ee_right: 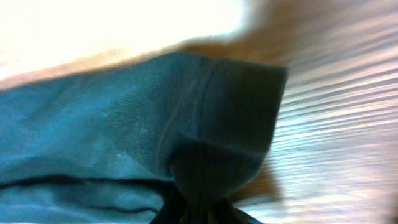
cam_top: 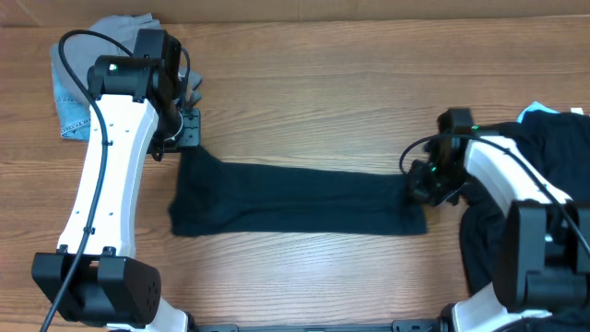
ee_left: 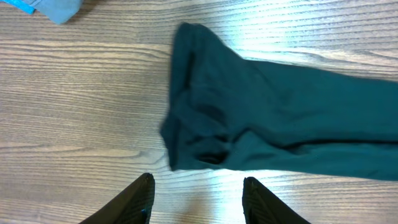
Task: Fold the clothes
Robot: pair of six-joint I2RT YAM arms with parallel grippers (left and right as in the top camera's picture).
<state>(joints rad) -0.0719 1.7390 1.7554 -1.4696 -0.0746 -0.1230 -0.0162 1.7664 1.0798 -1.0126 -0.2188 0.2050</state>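
Observation:
A dark navy garment [cam_top: 295, 198] lies stretched in a long band across the middle of the table. My left gripper [cam_top: 189, 129] is open and empty just beyond its left end; in the left wrist view its fingers [ee_left: 198, 199] hover over bare wood near the crumpled end of the garment [ee_left: 249, 118]. My right gripper [cam_top: 422, 189] is shut on the garment's right end; in the right wrist view the cloth [ee_right: 186, 124] bunches into the fingers [ee_right: 202, 208].
A light blue denim piece [cam_top: 78, 92] with a grey cloth lies at the far left back corner. A pile of dark clothes [cam_top: 544, 157] sits at the right edge, under my right arm.

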